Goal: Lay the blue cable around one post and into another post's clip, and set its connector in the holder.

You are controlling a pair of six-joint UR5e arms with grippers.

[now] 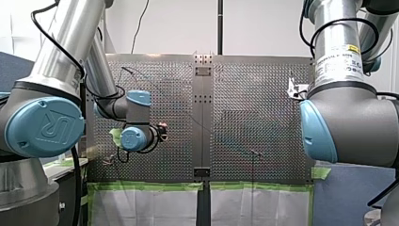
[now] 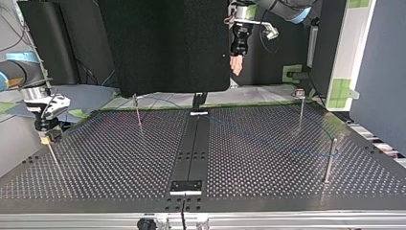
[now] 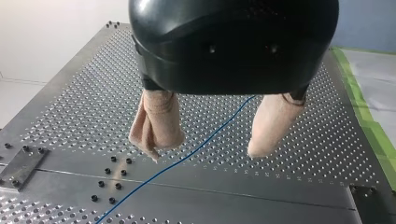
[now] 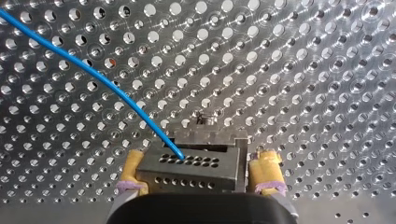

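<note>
So my right gripper (image 4: 200, 164) has its yellow pads (image 4: 267, 165) pinched on both sides of the dark connector (image 4: 189, 171). The blue cable (image 4: 107, 84) comes out of the connector's face and runs off over the perforated table (image 4: 303, 70). My left gripper (image 3: 205, 150) is just hanging in the air, beige pads (image 3: 159, 121) spread wide with nothing in them, and the cable lies on the table below, crossing between them.

"UR" on blue joint cap (image 1: 47, 126)
</note>
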